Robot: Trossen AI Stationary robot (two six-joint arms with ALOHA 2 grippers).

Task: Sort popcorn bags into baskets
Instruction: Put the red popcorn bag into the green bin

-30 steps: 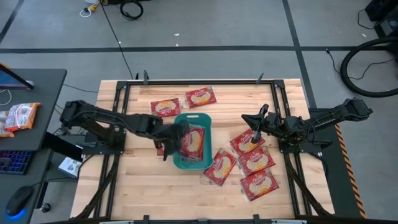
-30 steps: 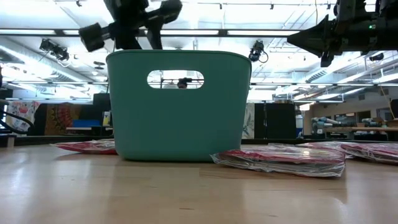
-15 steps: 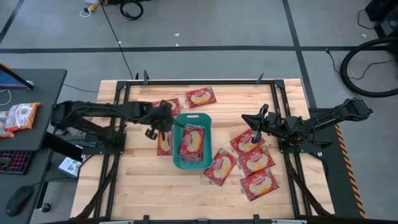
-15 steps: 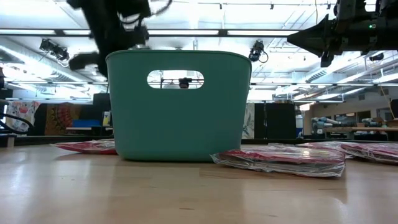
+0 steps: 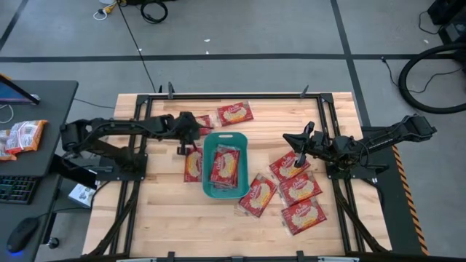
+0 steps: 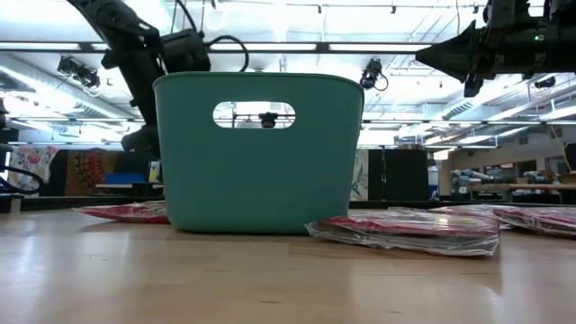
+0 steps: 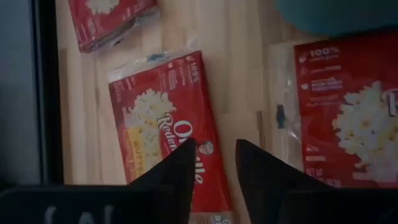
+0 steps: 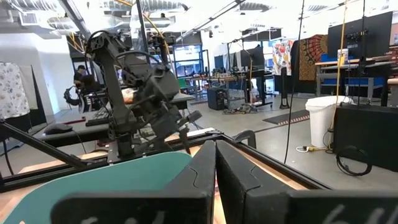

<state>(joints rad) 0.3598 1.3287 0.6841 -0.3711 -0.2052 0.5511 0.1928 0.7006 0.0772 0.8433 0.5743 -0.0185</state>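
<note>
The teal bin (image 5: 206,161) (image 6: 259,171) stands mid-table with two red popcorn bags (image 5: 226,164) lying flat inside it. Another bag (image 5: 194,167) lies on the table against its left side. Two more bags (image 5: 234,113) (image 7: 163,127) lie toward the far edge, and several (image 5: 287,166) (image 5: 258,195) (image 5: 303,215) lie flat to the right of the bin. My left gripper (image 5: 186,138) (image 7: 216,155) hovers open, pointing down over the far-left bag. My right gripper (image 5: 300,142) (image 8: 216,168) is shut, held level above the right-hand bags and pointing at the bin.
Black frame rails (image 5: 140,138) run along the table's left, right and far sides. A desk (image 5: 36,116) with a keyboard and more packets stands off the left edge. Bare wood (image 5: 189,225) shows along the near edge.
My left gripper has drawn back from the bin's left side toward the table's far edge and now hangs over the far-left bag. The bag beside the bin's left wall, covered by the arm a second ago, now shows. My right arm has kept still.
</note>
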